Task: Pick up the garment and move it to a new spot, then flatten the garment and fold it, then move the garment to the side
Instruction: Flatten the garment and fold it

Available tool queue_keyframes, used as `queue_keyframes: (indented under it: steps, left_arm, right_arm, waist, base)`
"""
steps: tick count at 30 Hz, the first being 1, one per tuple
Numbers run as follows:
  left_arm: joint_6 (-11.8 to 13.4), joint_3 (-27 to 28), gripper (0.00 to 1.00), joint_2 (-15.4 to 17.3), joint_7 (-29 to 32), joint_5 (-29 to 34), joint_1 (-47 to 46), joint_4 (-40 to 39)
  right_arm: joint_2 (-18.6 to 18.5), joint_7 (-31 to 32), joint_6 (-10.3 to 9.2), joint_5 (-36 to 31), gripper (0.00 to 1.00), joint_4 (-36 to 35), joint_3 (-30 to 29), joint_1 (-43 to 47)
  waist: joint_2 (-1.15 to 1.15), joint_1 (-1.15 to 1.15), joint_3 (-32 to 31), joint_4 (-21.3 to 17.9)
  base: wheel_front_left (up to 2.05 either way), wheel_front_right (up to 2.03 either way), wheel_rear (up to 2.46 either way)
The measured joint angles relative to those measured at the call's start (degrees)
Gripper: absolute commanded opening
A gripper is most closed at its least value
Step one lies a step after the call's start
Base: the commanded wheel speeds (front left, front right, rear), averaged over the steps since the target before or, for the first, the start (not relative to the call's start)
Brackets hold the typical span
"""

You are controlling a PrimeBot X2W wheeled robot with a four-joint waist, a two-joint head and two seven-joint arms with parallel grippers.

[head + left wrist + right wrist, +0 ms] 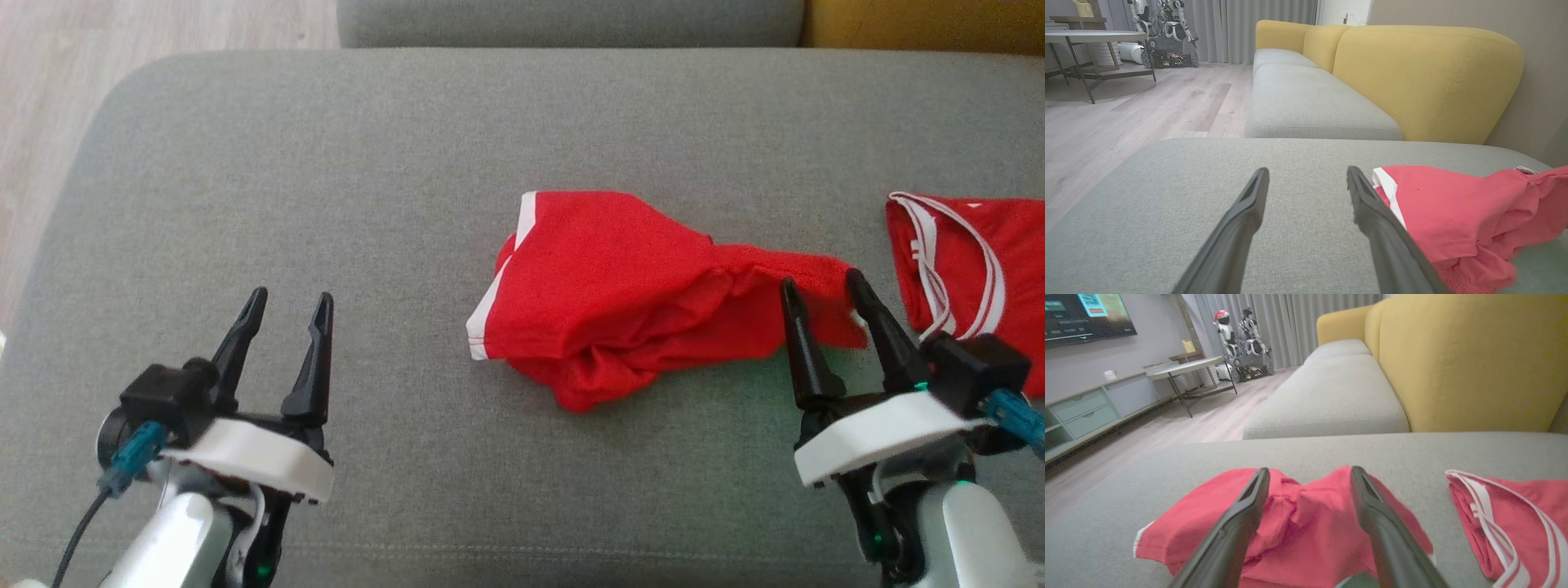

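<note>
A red garment (620,290) with white trim lies crumpled on the grey cushion (392,180), right of centre. Its right end stretches out toward my right gripper (823,279), which stands open just in front of that end, with the cloth showing between its fingers (1245,506) in the right wrist view. Nothing is gripped there. My left gripper (287,300) is open well to the left of the garment, over bare cushion. From the left wrist, the garment (1453,216) lies just right of my left gripper (1308,173).
A second red piece with white stripes (971,261) lies at the cushion's right edge, close to my right wrist. The cushion's rounded left corner drops to a wooden floor (49,122). A yellow sofa back (1425,77) rises behind.
</note>
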Motion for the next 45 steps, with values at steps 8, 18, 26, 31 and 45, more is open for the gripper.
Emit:
queue_keyframes:
  steps: [8, 18, 26, 31, 45]
  left_arm:
    - [1.4, 0.0, 1.0, 0.7, 0.5, 0.0, 2.3, -0.5]
    - [2.6, -0.3, 1.0, 1.5, 1.1, 0.0, 4.6, -2.1]
    - [3.2, -0.3, 1.0, 1.8, 1.5, 0.0, 5.0, -3.0]
    - [3.5, -0.3, 1.0, 1.9, 1.5, 0.0, 5.0, -3.3]
    - [2.9, -0.8, 1.0, 1.8, 1.5, 0.0, 2.8, -3.2]
  right_arm:
    - [0.0, 1.8, 0.0, -2.5, 1.0, -7.2, 0.8, 1.4]
    - [0.0, 2.3, 0.0, -3.3, 1.0, -8.0, -0.5, 5.3]
    - [0.0, 2.3, 0.0, -3.3, 1.0, -8.0, -1.0, 5.5]
    - [0.0, 2.3, 0.0, -2.9, 1.0, -7.7, -1.2, 5.5]
    - [-0.2, 7.4, -0.01, -5.4, 1.0, 4.4, 16.0, -3.4]
  waist:
    - [0.0, 0.0, -2.7, 0.4]
    - [0.0, 0.0, -5.0, 1.1]
    - [0.0, 0.0, -5.0, 0.8]
    - [0.0, 0.0, -4.6, 0.8]
    - [0.0, 0.0, -1.8, 2.1]
  base:
    - [0.0, 0.0, 0.0]
    - [0.0, 0.0, 0.0]
    - [0.0, 0.0, 0.0]
    - [0.0, 0.0, 0.0]
    - [0.0, 0.0, 0.0]
